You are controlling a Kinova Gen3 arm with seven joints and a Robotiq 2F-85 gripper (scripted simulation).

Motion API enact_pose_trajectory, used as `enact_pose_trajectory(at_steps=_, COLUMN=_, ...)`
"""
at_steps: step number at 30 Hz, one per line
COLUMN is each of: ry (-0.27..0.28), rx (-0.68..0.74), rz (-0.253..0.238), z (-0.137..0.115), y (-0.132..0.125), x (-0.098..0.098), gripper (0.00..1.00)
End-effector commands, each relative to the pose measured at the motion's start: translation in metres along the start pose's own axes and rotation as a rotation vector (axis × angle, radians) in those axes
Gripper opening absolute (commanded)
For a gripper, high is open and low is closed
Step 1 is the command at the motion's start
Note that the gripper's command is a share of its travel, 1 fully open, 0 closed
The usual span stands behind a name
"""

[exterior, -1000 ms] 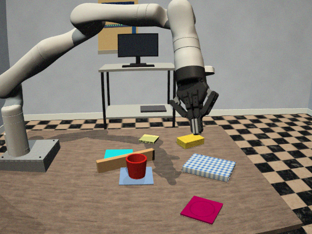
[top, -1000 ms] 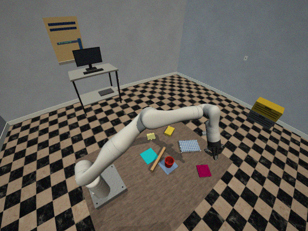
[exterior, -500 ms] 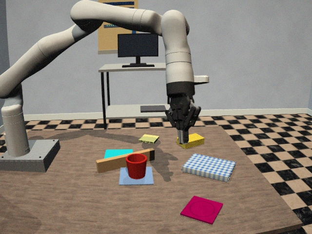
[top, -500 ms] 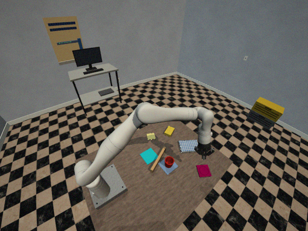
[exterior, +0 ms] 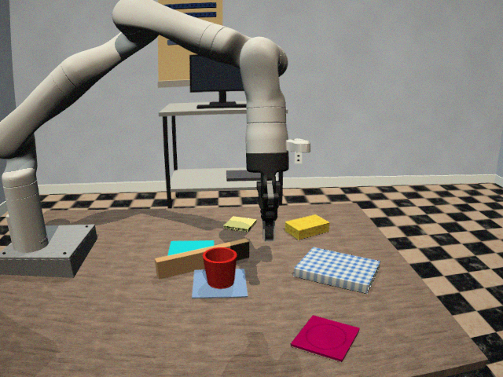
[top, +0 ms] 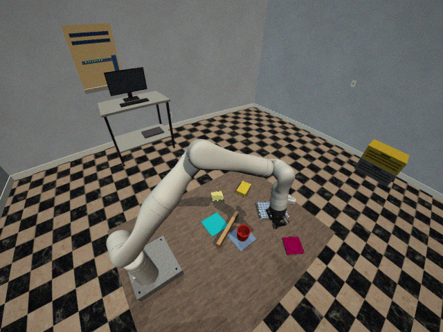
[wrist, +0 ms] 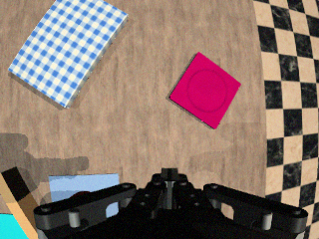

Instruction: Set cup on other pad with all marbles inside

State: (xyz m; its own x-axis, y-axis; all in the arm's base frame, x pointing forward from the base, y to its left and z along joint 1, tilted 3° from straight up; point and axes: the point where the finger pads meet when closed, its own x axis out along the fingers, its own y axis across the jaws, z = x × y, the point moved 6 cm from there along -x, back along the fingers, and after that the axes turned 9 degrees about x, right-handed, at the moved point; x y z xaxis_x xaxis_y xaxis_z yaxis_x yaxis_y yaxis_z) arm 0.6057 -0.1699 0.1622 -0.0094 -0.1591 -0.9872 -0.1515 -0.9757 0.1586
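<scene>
A red cup (exterior: 219,266) stands upright on a light blue pad (exterior: 219,283); it also shows in the top view (top: 243,232). Its marbles are hidden by the rim. A cyan pad (exterior: 189,246) lies on the far side of a wooden rail (exterior: 200,258) from the cup. My gripper (exterior: 268,233) is shut and empty. It hangs above the table, to the right of and in front of the cup, apart from it. In the wrist view the shut fingers (wrist: 167,179) point down, with the light blue pad (wrist: 80,189) at the lower left.
A blue checked box (exterior: 336,269) lies right of the cup, a magenta pad (exterior: 324,336) near the front right, a yellow block (exterior: 306,226) and a pale yellow sponge (exterior: 240,223) at the back. The arm's base (exterior: 44,251) stands at the left.
</scene>
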Motion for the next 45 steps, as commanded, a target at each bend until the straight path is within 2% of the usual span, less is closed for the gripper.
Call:
enact_pose_trajectory(at_steps=1, ry=-0.003, rx=0.078, rz=-0.019, z=0.011, y=-0.013, x=0.000, gripper=0.00)
enact_pose_trajectory(at_steps=13, ry=-0.061, rx=0.551, rz=-0.104, z=0.056, y=-0.051, x=0.018, gripper=0.00)
enact_pose_trajectory(at_steps=15, ry=-0.061, rx=0.551, rz=-0.104, z=0.056, y=-0.051, x=0.018, gripper=0.00)
enact_pose_trajectory(at_steps=26, ry=-0.115, rx=0.874, rz=-0.139, z=0.088, y=-0.073, x=0.027, gripper=0.00)
enact_pose_trajectory(at_steps=30, ry=-0.130, rx=0.955, rz=-0.145, z=0.097, y=-0.078, x=0.029, gripper=0.00)
enact_pose_trajectory(at_steps=45, ry=-0.155, rx=1.086, rz=-0.152, z=0.110, y=-0.086, x=0.032, gripper=0.00)
